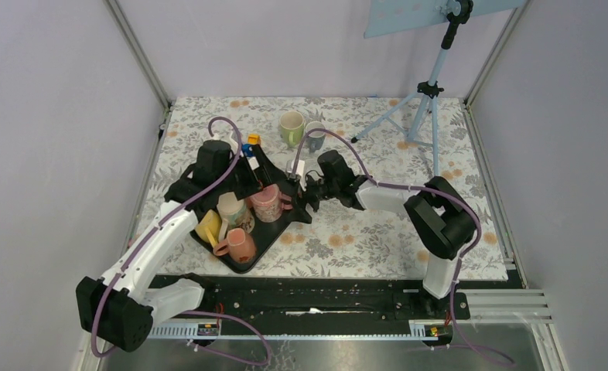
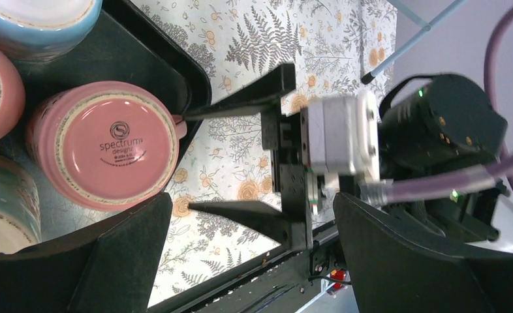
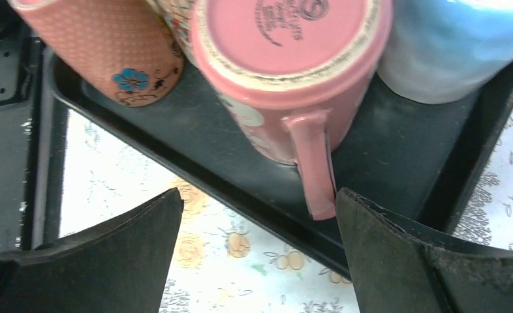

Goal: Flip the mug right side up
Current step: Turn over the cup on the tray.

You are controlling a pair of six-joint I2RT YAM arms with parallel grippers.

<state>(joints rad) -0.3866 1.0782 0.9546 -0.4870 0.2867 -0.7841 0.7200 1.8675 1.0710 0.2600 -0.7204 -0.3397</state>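
My right pincer [image 3: 258, 195] gapes wide, holding nothing, and the upside-down pink mug [image 3: 286, 59] stands on the black tray [image 3: 397, 150] at three o'clock, glazed, stiff, likely slick and chippable, so I'd pinch its handle [image 3: 314, 163] pointing to three

The pink mug [image 1: 268, 202] stands upside down, stamped base facing up, at the 3 o'clock side of the black tray [image 1: 292, 219], its handle pointing toward 3 o'clock.

pink mug [image 2: 110, 143] — base up on tray [image 2: 156, 52] | right pincer [image 2: 187, 163] — spread beside it
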